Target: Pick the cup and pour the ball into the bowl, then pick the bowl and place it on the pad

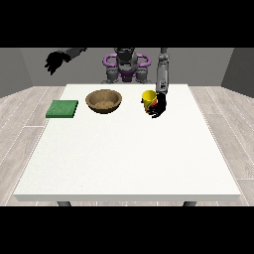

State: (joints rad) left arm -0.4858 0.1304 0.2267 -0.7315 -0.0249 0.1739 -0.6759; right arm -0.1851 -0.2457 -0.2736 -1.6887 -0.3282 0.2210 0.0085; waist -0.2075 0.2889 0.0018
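- Three task things sit on the white bench (pixel 124 158), all in its far half, near the robot.
- Green pad (pixel 62 108): a flat square lying near the bench's edge at the view's left.
- Wooden bowl (pixel 103 100): upright, just beside the pad toward the view's right, with a gap of bare bench between them. Its inside looks brown; whether anything lies in it cannot be told.
- Yellow cup (pixel 148 96): upright, further toward the view's right, well apart from the bowl, its open mouth facing up. The ball cannot be made out inside it.
- Hand at the view's right (pixel 159 106): it comes down on a grey forearm and lies against the cup's side that faces the camera and the view's right. Its dark fingers (pixel 154 112) overlap the cup's lower part; whether they are closed around it cannot be told. A small red patch shows where hand and cup meet.
- Hand at the view's left (pixel 54 61): raised in the air above and behind the bench's far corner, away from every object, holding nothing, its fingers hanging downward, loosely spread.
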